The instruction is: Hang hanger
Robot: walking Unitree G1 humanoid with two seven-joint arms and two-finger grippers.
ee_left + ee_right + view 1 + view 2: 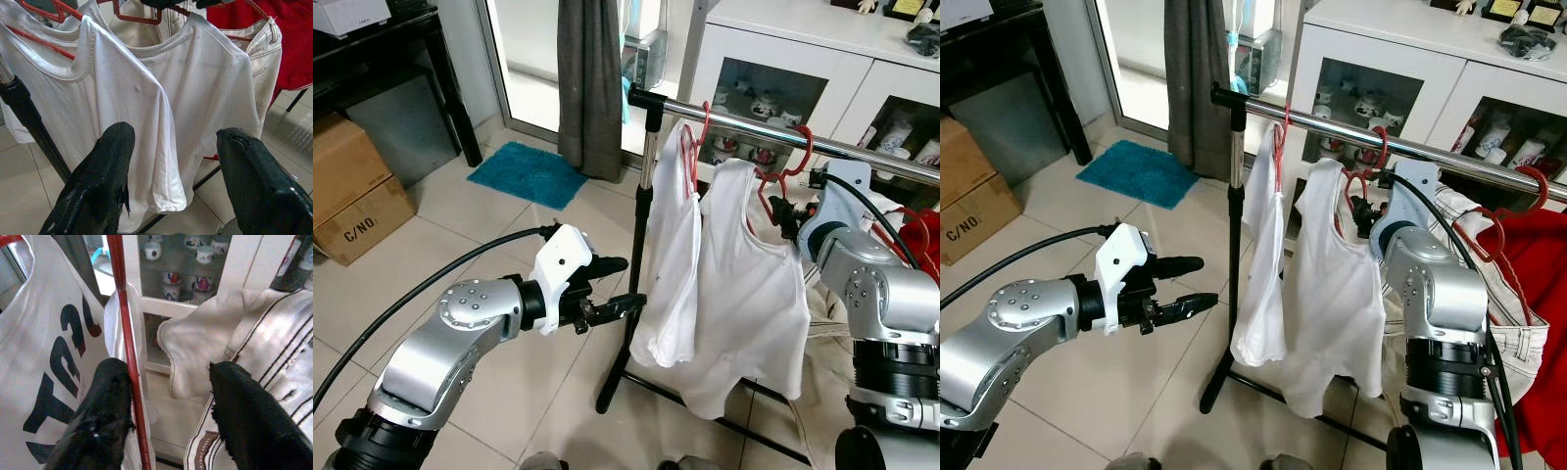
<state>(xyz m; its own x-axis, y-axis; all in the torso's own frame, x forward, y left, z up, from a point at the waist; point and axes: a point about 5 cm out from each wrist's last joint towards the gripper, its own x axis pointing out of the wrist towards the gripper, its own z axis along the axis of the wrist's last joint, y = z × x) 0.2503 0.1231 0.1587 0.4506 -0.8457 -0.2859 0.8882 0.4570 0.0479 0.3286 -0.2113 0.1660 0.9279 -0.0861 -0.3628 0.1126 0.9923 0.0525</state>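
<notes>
The red wire hanger carrying the white sleeveless shirt sits with its hook over the horizontal chrome garment rail, beside a second red hanger holding another white garment.

**Right tool**: raised just under the rail, at the shirt's neckline. In the right wrist view the fingers stand wide apart, with a thin red hanger rod lying against the inner face of one finger. The rod is not clamped.

**Left tool**: held low, beside the black upright post of the rack, pointing at the hanging garments. Fingers wide apart, holding nothing.

**Handling notes**
- The hanger is judged light, thin and springy; it may swing or twist about its hook when touched.
- The smooth coated wire is likely to slip within a loose grip.
- The shirt is soft and limp and offers no firm hold.
- Recommended grip point: the stiff wire near the neck, just under the hook, not the fabric.

**Status**: the hook appears seated on the rail; the hanging step is judged near complete.
</notes>
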